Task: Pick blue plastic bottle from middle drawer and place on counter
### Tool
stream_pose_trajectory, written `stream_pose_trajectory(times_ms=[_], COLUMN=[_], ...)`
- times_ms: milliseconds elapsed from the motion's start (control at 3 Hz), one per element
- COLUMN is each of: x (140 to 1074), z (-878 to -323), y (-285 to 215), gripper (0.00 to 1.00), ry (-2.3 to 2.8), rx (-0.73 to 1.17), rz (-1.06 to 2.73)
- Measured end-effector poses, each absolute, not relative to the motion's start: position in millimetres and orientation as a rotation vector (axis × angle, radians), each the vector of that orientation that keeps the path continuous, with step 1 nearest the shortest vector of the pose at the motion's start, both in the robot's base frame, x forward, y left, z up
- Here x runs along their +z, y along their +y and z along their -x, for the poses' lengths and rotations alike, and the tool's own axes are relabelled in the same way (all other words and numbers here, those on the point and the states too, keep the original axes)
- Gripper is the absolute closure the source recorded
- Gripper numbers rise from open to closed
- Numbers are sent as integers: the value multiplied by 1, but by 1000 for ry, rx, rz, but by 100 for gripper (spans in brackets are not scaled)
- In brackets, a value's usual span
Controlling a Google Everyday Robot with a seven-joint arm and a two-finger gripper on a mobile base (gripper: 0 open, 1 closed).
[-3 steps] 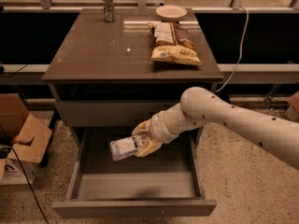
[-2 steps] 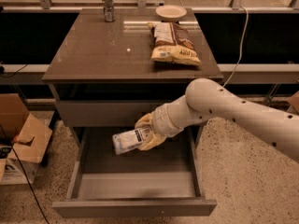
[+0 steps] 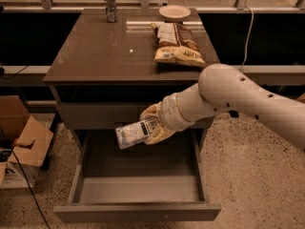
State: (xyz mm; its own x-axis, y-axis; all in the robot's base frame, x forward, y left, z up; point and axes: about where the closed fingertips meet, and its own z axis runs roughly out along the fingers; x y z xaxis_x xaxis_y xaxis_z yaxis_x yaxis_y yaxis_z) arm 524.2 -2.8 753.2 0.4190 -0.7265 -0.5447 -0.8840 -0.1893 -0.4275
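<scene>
Bottle (image 3: pixel 135 133) clamped on its side between fingers (image 3: pixel 160 134) closed around its right end, hanging over the open drawer (image 3: pixel 138 191), clear of the floor and lower than the surface (image 3: pixel 100 51) above. Best done by keeping the squeeze firm, rising well past the front edge, and only then swinging in over the bare left half. Worth watching: free end sticking out left, likely to clip that edge if raised too close. Counted: one bottle; one open drawer; one chip bag (image 3: pixel 175 44), one can (image 3: pixel 110 4) and one bowl (image 3: pixel 174 12) on the surface; one cardboard box (image 3: pixel 24 142) on the ground at left.
</scene>
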Motion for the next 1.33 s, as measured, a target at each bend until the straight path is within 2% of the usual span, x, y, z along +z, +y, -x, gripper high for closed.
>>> stream_pose_trajectory(times_ms=[667, 1333], x=[870, 959], z=[-523, -548], y=[9, 27], gripper=[100, 100], ry=[1166, 1077], rx=[-6, -189], rz=[1980, 1937])
